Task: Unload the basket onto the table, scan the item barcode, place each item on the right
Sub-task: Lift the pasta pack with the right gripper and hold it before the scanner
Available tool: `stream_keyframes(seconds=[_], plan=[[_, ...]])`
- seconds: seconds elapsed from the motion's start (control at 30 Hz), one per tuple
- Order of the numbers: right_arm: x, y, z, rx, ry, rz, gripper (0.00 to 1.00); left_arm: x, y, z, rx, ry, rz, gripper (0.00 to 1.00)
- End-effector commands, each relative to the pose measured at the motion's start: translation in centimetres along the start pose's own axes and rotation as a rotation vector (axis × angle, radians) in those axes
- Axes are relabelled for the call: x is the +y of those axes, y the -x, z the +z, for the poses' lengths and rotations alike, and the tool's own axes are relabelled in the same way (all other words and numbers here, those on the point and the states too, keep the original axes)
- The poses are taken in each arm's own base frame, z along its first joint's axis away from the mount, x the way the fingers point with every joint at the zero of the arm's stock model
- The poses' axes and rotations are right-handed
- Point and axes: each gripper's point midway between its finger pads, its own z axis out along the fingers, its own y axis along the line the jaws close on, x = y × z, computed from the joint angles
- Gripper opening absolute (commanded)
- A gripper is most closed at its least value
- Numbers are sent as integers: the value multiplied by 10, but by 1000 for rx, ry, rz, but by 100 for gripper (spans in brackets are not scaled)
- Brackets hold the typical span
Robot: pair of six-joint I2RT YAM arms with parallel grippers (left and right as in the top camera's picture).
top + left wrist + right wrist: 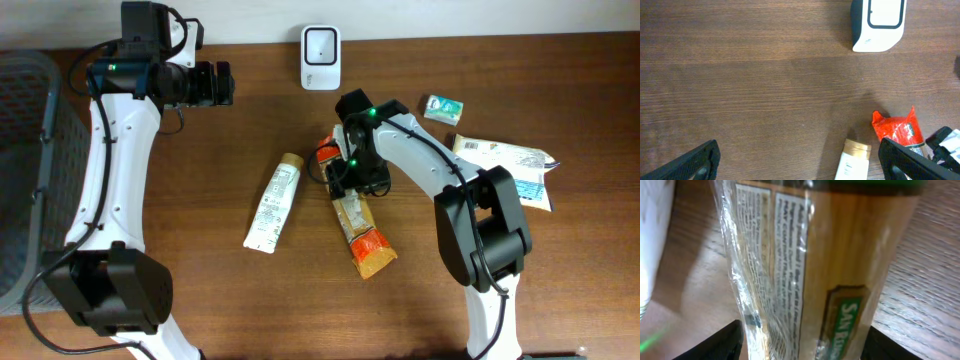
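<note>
Now: right fingers gripping the snack packet, left idle.
My left fingers (695, 162) gape fully and hold nothing, with the scanner (320, 57) ahead of them and off to one side. My right fingers (730, 342) stand parted either side of the snack packet (362, 238), which is gripped between them, its near end tilted up toward the camera. I'd lift it level, then turn the printed panel toward the scanner.

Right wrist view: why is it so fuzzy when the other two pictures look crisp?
Right wrist: the packet fills the frame, likely too close to focus, with glare on its clear wrap; left wrist: sharp wood grain and scanner; overhead: evenly lit, sharp.
</note>
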Motion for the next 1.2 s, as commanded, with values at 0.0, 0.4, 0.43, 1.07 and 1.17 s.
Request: stream_keyframes(seconds=[0.0, 0.4, 0.43, 1.07, 1.17], plan=[[9, 1, 6, 12, 46, -41, 72, 0, 1, 0, -2, 0, 2, 99], [5, -4, 23, 48, 95, -14, 17, 0, 1, 0, -2, 0, 2, 99], [13, 0, 15, 34, 165, -5, 10, 0, 1, 0, -2, 0, 2, 99], [17, -11, -332, -789, 599, -148, 4, 0, 1, 0, -2, 0, 2, 99], [4, 5, -327, -820, 438, -13, 4, 1, 1, 0, -2, 1, 2, 99]])
